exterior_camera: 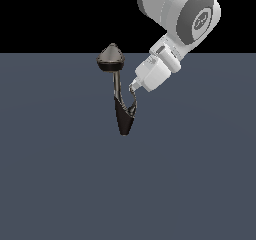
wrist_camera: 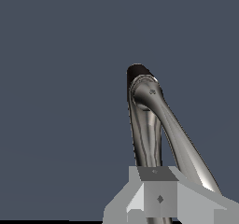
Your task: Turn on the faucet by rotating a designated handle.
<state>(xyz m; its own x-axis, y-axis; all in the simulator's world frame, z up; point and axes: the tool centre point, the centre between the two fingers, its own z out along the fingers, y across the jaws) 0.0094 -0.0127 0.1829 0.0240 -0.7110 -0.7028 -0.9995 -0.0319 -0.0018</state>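
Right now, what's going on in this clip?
A white Panda arm reaches down from the exterior view's upper right to a small dark faucet on a flat grey surface. Its gripper sits at the thin curved handle beside the stem. Whether the fingers have closed on it cannot be told.

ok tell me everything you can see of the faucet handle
The handle is a thin, curved grey-silver lever with a polished metal look, branching from the faucet's black cone body on the exterior view's right. It arcs upward toward the gripper, whose tip sits at its upper end; actual contact can't be confirmed.
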